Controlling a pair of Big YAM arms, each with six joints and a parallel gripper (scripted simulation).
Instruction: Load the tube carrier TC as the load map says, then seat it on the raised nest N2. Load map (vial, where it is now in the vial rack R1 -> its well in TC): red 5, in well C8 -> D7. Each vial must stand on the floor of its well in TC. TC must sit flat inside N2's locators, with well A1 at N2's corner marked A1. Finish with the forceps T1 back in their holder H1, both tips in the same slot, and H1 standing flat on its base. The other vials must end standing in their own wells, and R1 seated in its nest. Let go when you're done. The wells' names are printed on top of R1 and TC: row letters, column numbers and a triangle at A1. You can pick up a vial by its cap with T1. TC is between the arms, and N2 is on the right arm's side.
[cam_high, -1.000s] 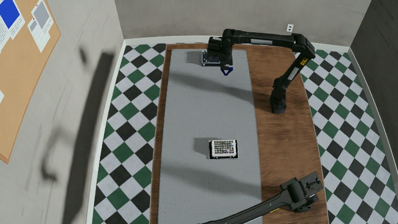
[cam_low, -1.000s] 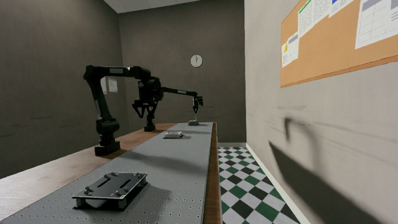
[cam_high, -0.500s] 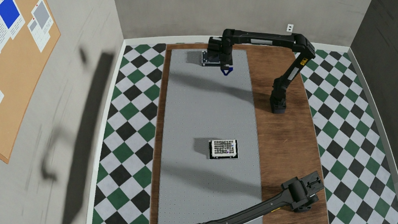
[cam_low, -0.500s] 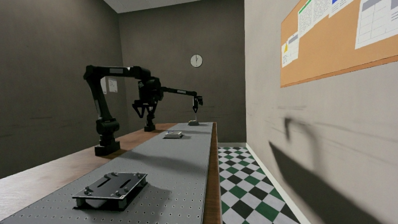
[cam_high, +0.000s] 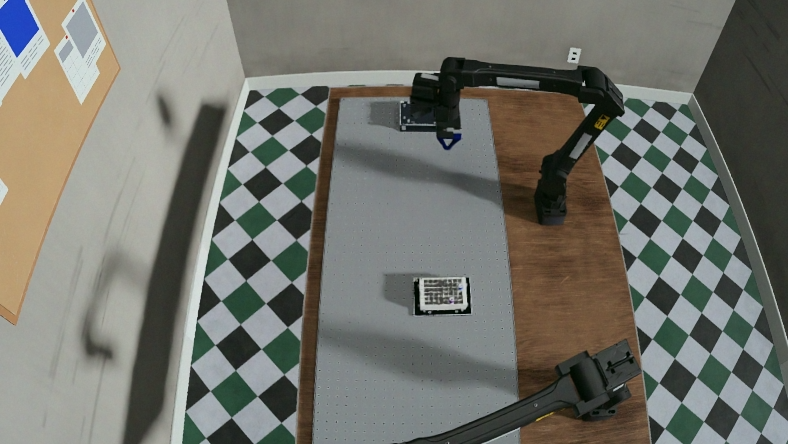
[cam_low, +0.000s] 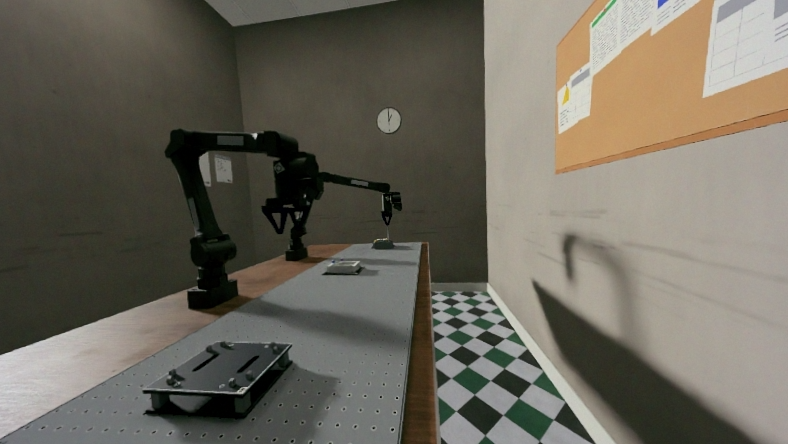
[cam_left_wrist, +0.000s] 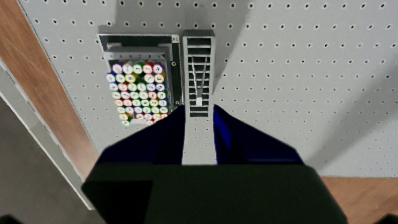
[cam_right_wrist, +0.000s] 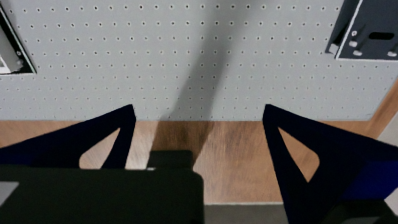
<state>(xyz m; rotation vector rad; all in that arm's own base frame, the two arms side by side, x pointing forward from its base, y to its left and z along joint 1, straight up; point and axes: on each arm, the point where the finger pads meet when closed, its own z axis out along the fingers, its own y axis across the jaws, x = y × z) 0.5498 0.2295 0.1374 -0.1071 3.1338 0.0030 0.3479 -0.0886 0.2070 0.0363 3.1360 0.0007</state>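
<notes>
My left gripper (cam_left_wrist: 199, 111) (cam_low: 387, 222) is partly open, fingers empty, at the head of the upright forceps T1 (cam_left_wrist: 199, 101). T1 stands in its slotted holder H1 (cam_left_wrist: 212, 65); its tips appear to share a slot. The vial rack R1 (cam_left_wrist: 145, 50) sits beside H1, full of colour-capped vials; cap labels are unreadable, so red 5 cannot be picked out. Tube carrier TC (cam_high: 421, 302) (cam_low: 344, 269) sits on a dark nest between the arms, with small blue and purple spots on top. Raised nest N2 (cam_low: 220, 368) (cam_right_wrist: 372, 45) holds nothing. My right gripper (cam_right_wrist: 199, 111) (cam_low: 290, 232) is wide open and empty, high up.
R1's nest plate (cam_left_wrist: 176, 55) lies close against H1. The perforated grey board (cam_high: 419, 220) carries the fixtures, with a wooden table edge (cam_high: 567, 275) on the arm bases' side. In the top view the right arm partly covers N2, and H1 and R1 are out of frame.
</notes>
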